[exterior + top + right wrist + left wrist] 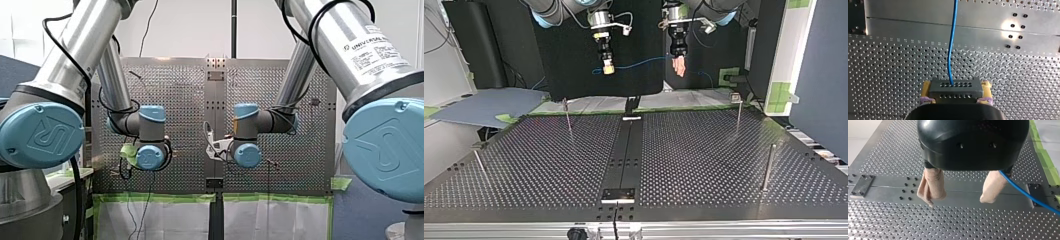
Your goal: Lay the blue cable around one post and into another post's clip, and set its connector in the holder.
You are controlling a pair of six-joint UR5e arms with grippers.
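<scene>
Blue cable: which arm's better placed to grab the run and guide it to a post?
Left, probably. My left gripper is open, and the blue cable passes right beside one of its fingers. My right gripper is shut on the connector, so it's occupied.

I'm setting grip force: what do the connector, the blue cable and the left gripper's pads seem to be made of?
The connector looks matte dark grey. Whether it is plastic or metal is unclear. Its faces are flat and dull, with rows of small holes. The cable seems to have a smooth blue plastic sheath, going by its even colour and soft bend. The pads on my left gripper are probably beige cloth or tape, since they look wrinkled, folded and dull.
</scene>
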